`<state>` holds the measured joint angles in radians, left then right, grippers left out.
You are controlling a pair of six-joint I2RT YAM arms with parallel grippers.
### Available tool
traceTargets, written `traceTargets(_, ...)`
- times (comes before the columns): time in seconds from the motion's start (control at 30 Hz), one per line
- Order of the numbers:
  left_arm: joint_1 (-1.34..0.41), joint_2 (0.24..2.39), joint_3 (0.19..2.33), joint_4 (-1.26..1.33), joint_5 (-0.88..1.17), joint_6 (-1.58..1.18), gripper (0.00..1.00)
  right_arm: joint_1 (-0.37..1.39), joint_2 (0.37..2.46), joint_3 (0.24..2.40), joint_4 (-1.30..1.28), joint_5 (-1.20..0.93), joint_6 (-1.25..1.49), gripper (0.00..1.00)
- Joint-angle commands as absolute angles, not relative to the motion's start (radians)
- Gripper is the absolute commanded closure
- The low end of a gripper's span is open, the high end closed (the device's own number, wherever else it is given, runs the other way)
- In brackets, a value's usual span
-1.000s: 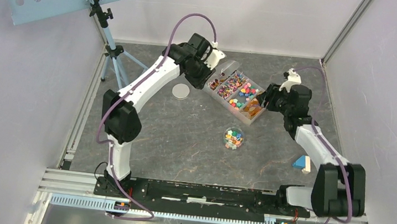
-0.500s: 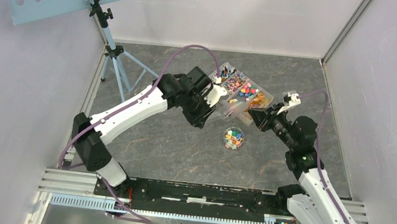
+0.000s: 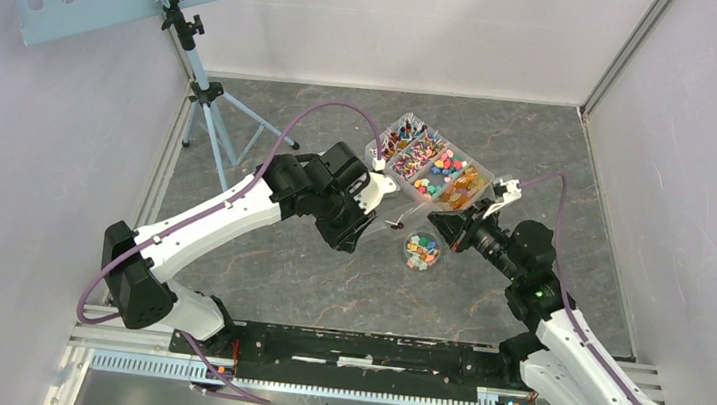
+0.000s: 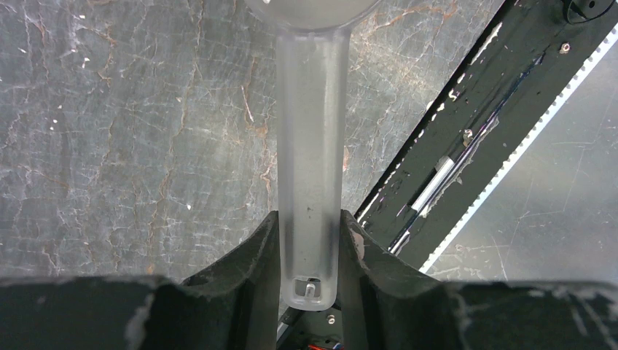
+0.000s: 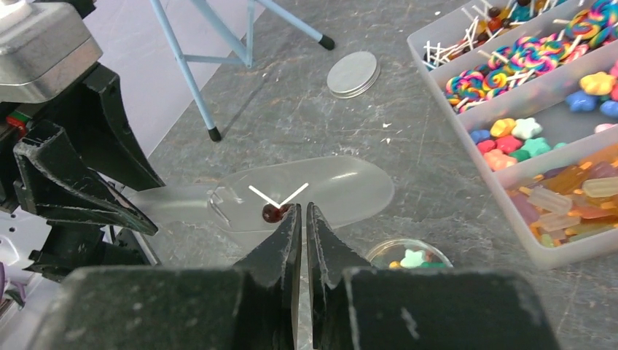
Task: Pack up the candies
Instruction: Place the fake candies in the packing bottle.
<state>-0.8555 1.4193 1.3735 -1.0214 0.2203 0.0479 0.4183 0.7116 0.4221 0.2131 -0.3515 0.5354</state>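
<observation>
Scooping step, I judge. The left jaws grip the scoop (image 4: 307, 131), which carries two dark lollipops (image 5: 272, 213) above the tabletop (image 5: 291, 109), near the jar (image 5: 408, 255). The right jaws, almost closed, stand at it. Next the lollipops need a gentle push into the jar. The other candies (image 5: 510, 142) lie in the far tray (image 5: 576, 246) and in the jar.

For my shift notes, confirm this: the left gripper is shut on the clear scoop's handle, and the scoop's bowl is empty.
Not right: the scoop is not empty. The right wrist view shows two dark red candies with white sticks lying in its bowl. The rest stands: the left gripper is shut on the scoop's handle.
</observation>
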Motion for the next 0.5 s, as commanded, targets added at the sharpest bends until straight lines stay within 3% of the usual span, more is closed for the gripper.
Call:
traceTargets(0.0,-0.86,1.386,1.368,-0.985,0.251,0.009,0.98,0.482,0.727,0.431,0.246,-0.284,0.538,0.9)
traceTargets(0.47,-0.862,1.38,1.367,-0.948,0.261,-0.004,0.98,0.605,0.776,0.327,0.243,-0.163,0.529,0.92)
